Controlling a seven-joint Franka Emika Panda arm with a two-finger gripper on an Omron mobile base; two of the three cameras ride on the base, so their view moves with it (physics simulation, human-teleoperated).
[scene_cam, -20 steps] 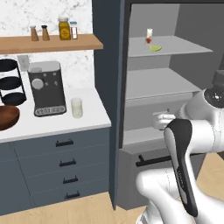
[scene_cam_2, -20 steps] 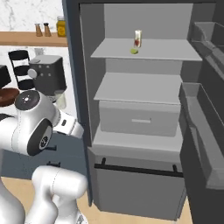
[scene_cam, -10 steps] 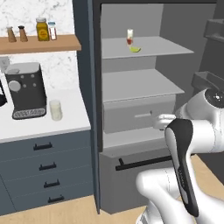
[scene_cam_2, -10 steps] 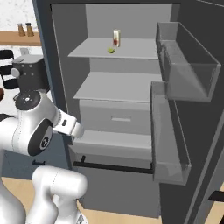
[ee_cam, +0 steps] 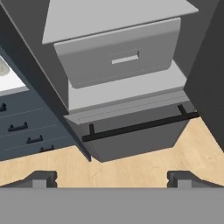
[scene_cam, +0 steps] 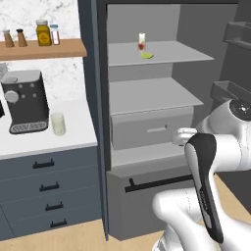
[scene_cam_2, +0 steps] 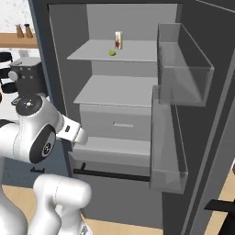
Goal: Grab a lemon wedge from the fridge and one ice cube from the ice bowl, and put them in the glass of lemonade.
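The left base view looked forward and down from behind the arm's left side, taking in the bench (scene_cam: 73, 139) and the open fridge (scene_cam: 157, 98). The right base view faced the same fridge (scene_cam_2: 114, 87) from the other side, nearer its door. The hand view looked down at the fridge's drawer (ee_cam: 120, 52) and the floor (ee_cam: 131, 168).

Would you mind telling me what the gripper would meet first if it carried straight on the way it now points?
Probably the black bar handle on the dark grey fridge's bottom drawer, which sits at the middle of the hand view ahead of the open gripper. Depth is unclear, so it might strike the drawer front just below instead.
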